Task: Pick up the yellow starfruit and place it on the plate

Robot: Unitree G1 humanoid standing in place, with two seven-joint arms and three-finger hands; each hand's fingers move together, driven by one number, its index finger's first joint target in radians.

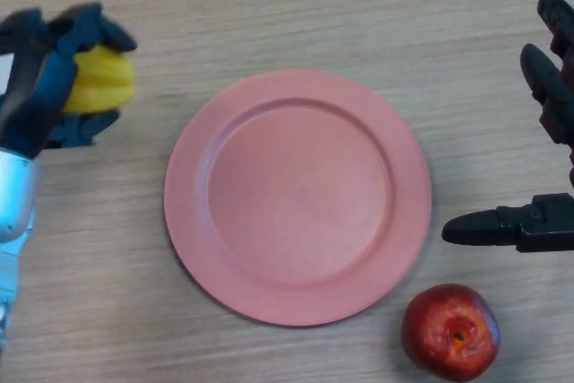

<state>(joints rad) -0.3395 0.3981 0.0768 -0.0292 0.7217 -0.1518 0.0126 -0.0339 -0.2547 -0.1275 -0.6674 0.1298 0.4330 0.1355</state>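
My left robot hand (40, 69) sits at about ten o'clock in the head view, and its dark fingers are curled round the yellow starfruit (100, 81). One finger wraps over the top of the fruit and another hooks under it, so only the ribbed right half of the fruit shows past my grip. The starfruit is out to the nine-to-ten o'clock side of the plate (296, 289), near the rim but apart from it, not over it. Whether the fruit rests on the worktop (296, 6) or is raised off it I cannot tell from this angle; it looks slightly lifted, perhaps.

The plate is a round salmon-pink one lying flat in the middle of the wooden worktop, with a broad rim and a shallow well.

My right robot hand (547, 177) comes in at three o'clock, at the edge of the view. It is released: the thumb points straight toward the plate's rim at about four o'clock, close to it without touching, and the fingers stretch upward at two o'clock, well spread from the thumb. It holds nothing.

A red apple (450, 331) stands on the worktop at five o'clock, just beside the plate's lower right rim and below my right thumb, its stem dimple turned up toward the camera.
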